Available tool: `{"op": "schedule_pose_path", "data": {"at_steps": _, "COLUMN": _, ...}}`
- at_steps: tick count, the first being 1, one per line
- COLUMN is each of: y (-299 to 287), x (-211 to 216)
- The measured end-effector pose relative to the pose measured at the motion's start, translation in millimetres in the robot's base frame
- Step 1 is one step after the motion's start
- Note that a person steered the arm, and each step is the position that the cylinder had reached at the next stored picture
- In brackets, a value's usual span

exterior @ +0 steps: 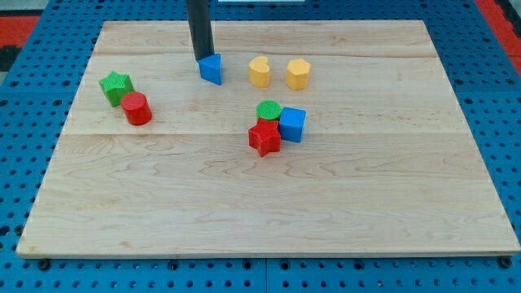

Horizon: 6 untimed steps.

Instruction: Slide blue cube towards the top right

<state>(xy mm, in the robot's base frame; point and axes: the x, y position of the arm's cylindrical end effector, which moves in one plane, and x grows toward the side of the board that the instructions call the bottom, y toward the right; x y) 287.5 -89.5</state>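
Observation:
The blue cube sits a little right of the board's middle, touching a green cylinder and a red star-shaped block on its left. My tip is near the view's top, just left of and touching a blue triangular block. The tip is well up and to the left of the blue cube, apart from it.
A yellow heart-shaped block and a yellow hexagonal block stand right of the blue triangular block. A green star block and a red cylinder sit at the left. The wooden board ends in a blue pegboard surround.

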Motion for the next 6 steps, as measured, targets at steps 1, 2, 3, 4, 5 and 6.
{"op": "schedule_pose_path", "data": {"at_steps": 1, "y": -43.1, "x": 20.8}}
{"op": "schedule_pose_path", "data": {"at_steps": 2, "y": -60.7, "x": 95.0}}
{"op": "schedule_pose_path", "data": {"at_steps": 3, "y": -12.4, "x": 143.8}}
{"op": "schedule_pose_path", "data": {"at_steps": 4, "y": 20.6, "x": 202.5}}
{"op": "schedule_pose_path", "data": {"at_steps": 5, "y": 100.0, "x": 207.3}}
{"op": "schedule_pose_path", "data": {"at_steps": 6, "y": 120.9, "x": 177.3}}
